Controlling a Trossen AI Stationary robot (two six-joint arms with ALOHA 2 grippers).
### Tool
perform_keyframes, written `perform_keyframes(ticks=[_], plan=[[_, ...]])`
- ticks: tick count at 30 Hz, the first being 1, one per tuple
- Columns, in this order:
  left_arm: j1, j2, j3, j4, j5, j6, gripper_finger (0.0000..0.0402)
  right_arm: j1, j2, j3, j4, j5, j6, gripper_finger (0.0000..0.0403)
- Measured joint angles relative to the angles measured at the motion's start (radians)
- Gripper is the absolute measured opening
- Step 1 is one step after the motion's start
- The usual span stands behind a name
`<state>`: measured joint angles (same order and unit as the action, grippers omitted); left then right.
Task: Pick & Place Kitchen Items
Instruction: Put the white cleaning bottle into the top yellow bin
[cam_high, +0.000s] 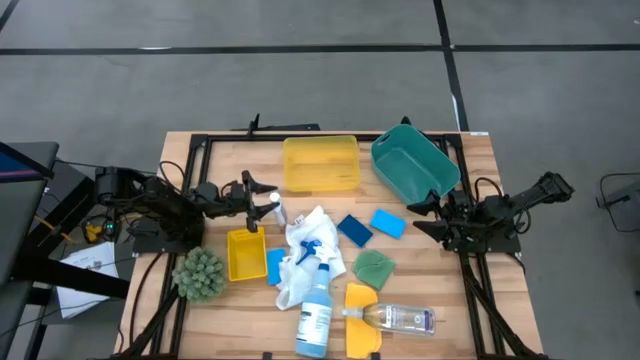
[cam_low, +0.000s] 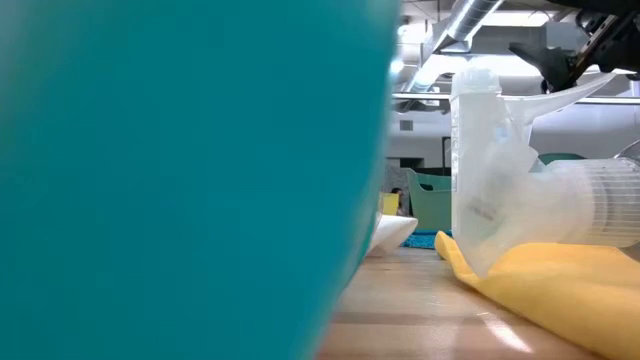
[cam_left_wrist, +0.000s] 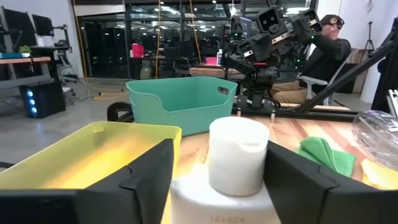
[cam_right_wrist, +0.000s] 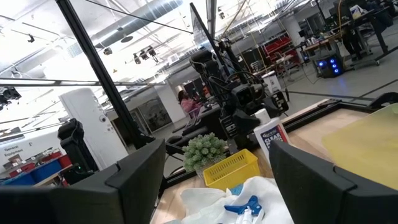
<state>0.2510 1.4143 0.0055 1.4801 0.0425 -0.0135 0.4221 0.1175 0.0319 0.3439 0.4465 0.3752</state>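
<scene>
high view: left claw (cam_high: 268, 205) straddles the white bottle (cam_high: 277, 211), which stands just beside the small yellow tray (cam_high: 246, 254); right claw (cam_high: 424, 217) waits open near the teal bin (cam_high: 413, 162).
left wrist view: fingers (cam_left_wrist: 149, 174) spread, clear of the cap — a brushing retreat could topple it.

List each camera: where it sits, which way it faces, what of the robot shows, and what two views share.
High: overhead, straight down; both arms, left gripper at white bottle.
Low: table height, behind blue spray bottle; an arm at top.
Left wrist: across the table, fingers flanking bottle cap.
Right wrist: towards left arm; open right gripper.
Shared: white bottle, high and both wrist views.
</scene>
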Motion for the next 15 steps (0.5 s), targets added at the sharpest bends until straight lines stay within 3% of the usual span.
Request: perform_keyframes(ticks=[7, 15], plan=[[0.0, 0.0, 0.0, -0.002, 0.001, -0.014, 0.0296, 0.0, 0.0, 0.0, 0.0, 0.0, 0.0, 0.0278], [0.0, -0.024, 0.0, -0.006, 0.003, -0.009, 0.0323, 0.0, 0.0, 0.0, 0.0, 0.0, 0.0, 0.0278]])
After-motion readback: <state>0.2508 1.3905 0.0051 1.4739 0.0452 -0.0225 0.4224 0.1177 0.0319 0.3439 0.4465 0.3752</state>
